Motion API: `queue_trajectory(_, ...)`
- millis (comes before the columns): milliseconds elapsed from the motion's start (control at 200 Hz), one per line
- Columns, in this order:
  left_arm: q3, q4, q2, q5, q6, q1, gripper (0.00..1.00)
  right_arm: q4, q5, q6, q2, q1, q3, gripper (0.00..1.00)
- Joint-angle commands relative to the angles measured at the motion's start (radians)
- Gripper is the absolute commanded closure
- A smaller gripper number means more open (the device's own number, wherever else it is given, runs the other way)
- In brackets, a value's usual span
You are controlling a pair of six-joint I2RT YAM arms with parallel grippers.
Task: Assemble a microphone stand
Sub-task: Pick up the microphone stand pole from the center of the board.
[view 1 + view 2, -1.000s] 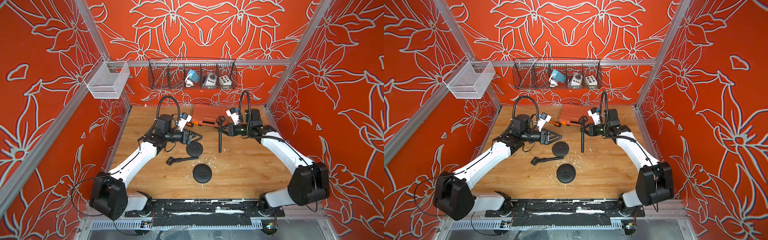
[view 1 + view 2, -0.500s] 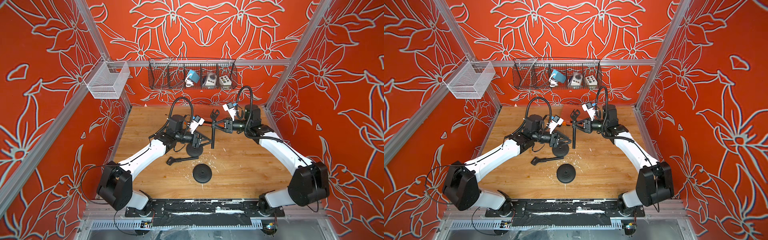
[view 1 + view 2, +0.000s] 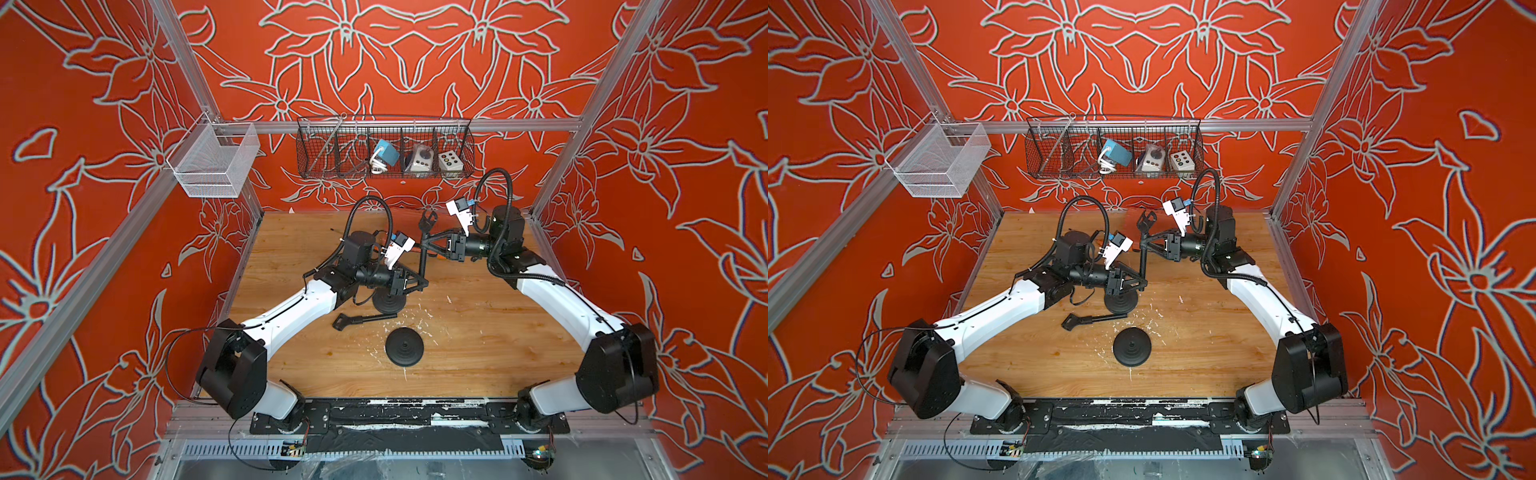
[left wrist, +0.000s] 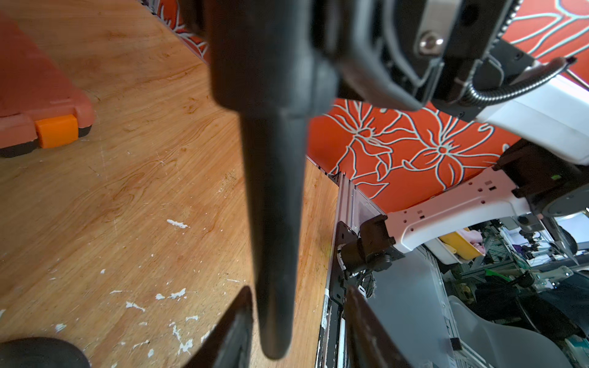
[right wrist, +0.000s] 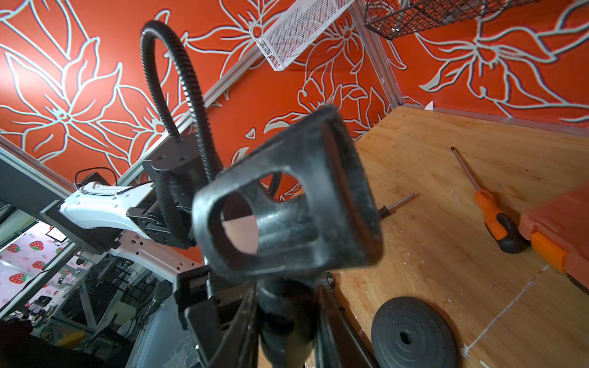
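The blurred black microphone clip (image 5: 287,204) fills the middle, its stem (image 5: 282,321) seemingly pinched between the jaws of the right gripper (image 5: 285,302). Past it, on the wooden table (image 5: 430,153), lie a round black base (image 5: 414,334), an orange-handled screwdriver (image 5: 492,212) and, just beside its handle, an orange case (image 5: 564,223).

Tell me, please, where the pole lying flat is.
In both top views the flat pole lies mid-table, between the rear base and the front base.
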Motion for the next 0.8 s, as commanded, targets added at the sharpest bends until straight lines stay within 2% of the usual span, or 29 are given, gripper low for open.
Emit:
queue_trajectory(0,0.029,0.010,0.014,-0.020,0.022,-0.005,0.63,0.086,-0.036,0.045,0.000,0.011,-0.010,0.97)
queue_trajectory(175,0.031,0.009,0.018,-0.050,0.021,-0.005,0.77,0.086,-0.033,0.042,0.001,0.015,-0.002,0.95)
queue_trajectory(255,0.031,0.011,0.014,-0.072,0.015,-0.005,0.90,0.082,-0.028,0.040,0.002,0.014,0.000,0.92)
queue_trajectory(300,0.034,0.009,0.011,-0.083,0.010,-0.005,1.00,0.065,-0.026,0.032,0.000,0.014,0.006,0.84)
queue_trajectory(370,0.040,0.000,0.012,-0.095,0.011,-0.005,1.00,-0.004,-0.017,0.000,-0.003,0.014,0.028,0.63)
queue_trajectory(410,0.045,-0.006,0.010,-0.097,0.020,-0.005,1.00,-0.072,-0.009,-0.036,-0.005,0.013,0.048,0.55)
queue_trajectory(485,0.048,-0.009,0.003,-0.106,0.031,-0.005,1.00,-0.218,-0.004,-0.113,-0.007,0.007,0.091,0.45)
queue_trajectory(661,0.054,-0.023,-0.017,-0.107,0.069,-0.005,1.00,-0.365,-0.034,-0.197,-0.032,-0.016,0.117,0.38)
queue_trajectory(796,0.054,-0.019,-0.018,-0.042,0.087,-0.005,1.00,-0.405,-0.069,-0.242,-0.057,-0.028,0.114,0.36)
